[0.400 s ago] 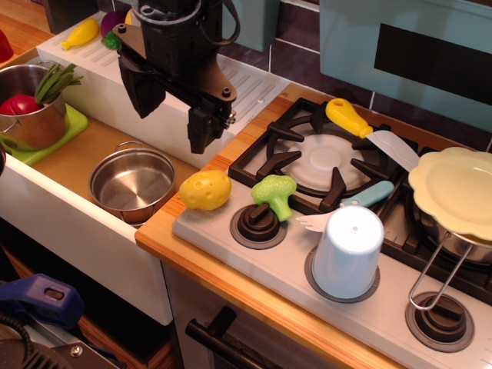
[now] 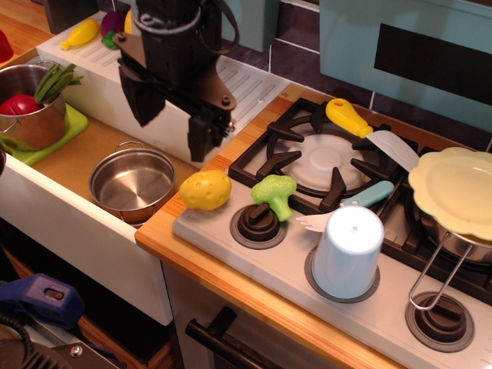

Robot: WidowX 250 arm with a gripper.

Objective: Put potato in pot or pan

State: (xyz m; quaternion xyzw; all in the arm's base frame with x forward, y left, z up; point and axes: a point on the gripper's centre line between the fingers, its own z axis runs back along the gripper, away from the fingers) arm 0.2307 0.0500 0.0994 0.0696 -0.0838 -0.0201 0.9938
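The yellow dimpled potato (image 2: pixel 204 190) lies on the front left corner of the stove top, beside the green broccoli toy (image 2: pixel 275 194). The shallow steel pot (image 2: pixel 132 182) with loop handles stands empty in the sink, just left of the potato. My black gripper (image 2: pixel 171 124) hangs open and empty above the sink's right edge, behind and above both the pot and the potato. One finger (image 2: pixel 141 97) points down over the sink, the other finger (image 2: pixel 201 134) over the counter edge.
A taller steel pot (image 2: pixel 29 108) with vegetables sits on a green mat at the sink's left. A blue cup (image 2: pixel 348 252), white fork, yellow-handled knife (image 2: pixel 367 131) and a wire-handled pan with a pale yellow plate (image 2: pixel 455 186) lie on the stove. A slim yellow toy (image 2: pixel 81 33) lies on the drainboard.
The gripper has shifted slightly down. The potato, pot and other objects have not moved.
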